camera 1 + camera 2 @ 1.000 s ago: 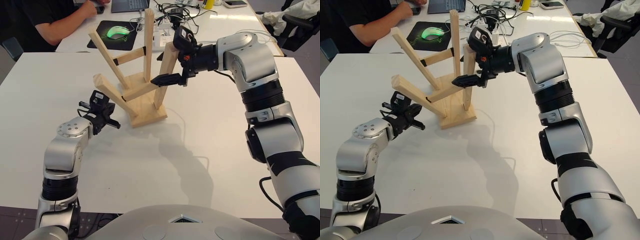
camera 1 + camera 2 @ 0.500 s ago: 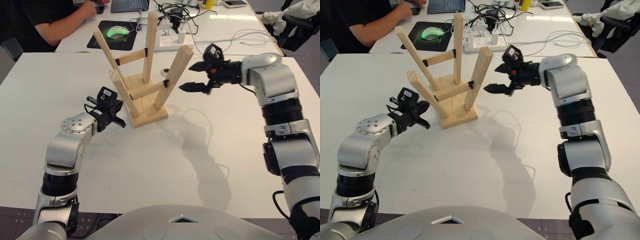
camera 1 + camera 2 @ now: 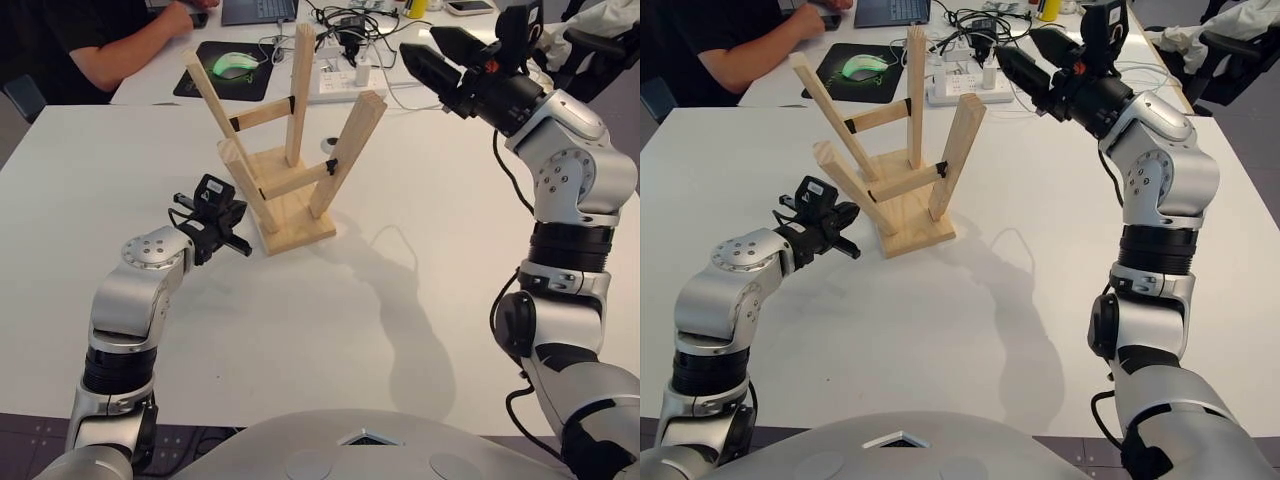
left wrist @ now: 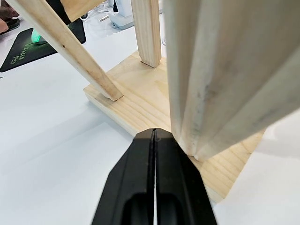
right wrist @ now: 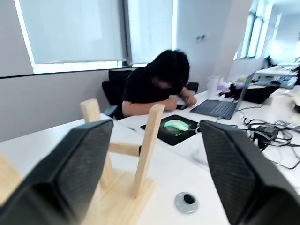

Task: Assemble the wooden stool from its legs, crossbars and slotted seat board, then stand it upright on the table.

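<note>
The wooden stool [image 3: 290,190] stands upside down, its seat board [image 3: 300,222] flat on the white table [image 3: 400,300] and its legs and crossbars pointing up. My left gripper [image 3: 240,248] is shut and empty, its tip just at the seat board's left edge; in the left wrist view the gripper [image 4: 153,133] nearly touches the board [image 4: 140,105] beside a leg [image 4: 215,79]. My right gripper [image 3: 418,40] hangs open high above the table, right of the stool and apart from it. The right wrist view looks out between its fingers [image 5: 70,173] past the stool [image 5: 140,154].
A round cable hole [image 3: 331,145] sits in the table just behind the stool. On the desk behind lie a power strip with cables [image 3: 340,75], a glowing mouse on a black pad [image 3: 233,68] and a laptop [image 3: 258,10], with a person [image 3: 110,40] seated there.
My right gripper let go of the stool's leg, drew away to the right, then rose high. The stool tipped from leaning onto its flat seat. My left gripper edged closer.
</note>
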`<action>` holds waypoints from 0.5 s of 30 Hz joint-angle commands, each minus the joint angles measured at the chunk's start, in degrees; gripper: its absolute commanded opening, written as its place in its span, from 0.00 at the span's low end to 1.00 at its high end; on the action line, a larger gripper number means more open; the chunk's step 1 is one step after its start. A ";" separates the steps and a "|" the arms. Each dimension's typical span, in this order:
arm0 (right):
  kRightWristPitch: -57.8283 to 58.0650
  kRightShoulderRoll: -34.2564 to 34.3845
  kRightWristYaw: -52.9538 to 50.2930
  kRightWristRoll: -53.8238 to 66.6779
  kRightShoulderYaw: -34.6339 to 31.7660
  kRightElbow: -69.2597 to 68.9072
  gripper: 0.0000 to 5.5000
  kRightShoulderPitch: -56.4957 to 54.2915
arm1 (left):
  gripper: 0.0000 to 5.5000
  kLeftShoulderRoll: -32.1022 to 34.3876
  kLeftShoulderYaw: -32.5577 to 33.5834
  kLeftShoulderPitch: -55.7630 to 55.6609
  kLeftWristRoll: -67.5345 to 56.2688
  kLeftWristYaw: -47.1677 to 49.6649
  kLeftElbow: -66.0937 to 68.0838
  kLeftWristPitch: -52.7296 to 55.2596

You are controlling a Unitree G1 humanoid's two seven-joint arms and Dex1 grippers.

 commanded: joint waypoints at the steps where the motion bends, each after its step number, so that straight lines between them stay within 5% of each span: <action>1: -0.93 1.55 0.70 3.77 0.06 -3.71 0.45 -0.62 | 0.00 0.16 0.31 -0.31 -0.34 0.21 0.37 -0.18; 9: 3.75 13.29 -9.42 11.94 -0.68 -0.74 0.21 -5.21 | 0.00 -1.60 -0.45 -0.13 -0.55 1.76 -0.20 0.05; 15: 1.20 14.91 -11.23 10.65 0.53 5.24 0.05 -10.51 | 0.00 -2.61 -1.46 -0.41 -0.49 2.36 -0.07 -0.21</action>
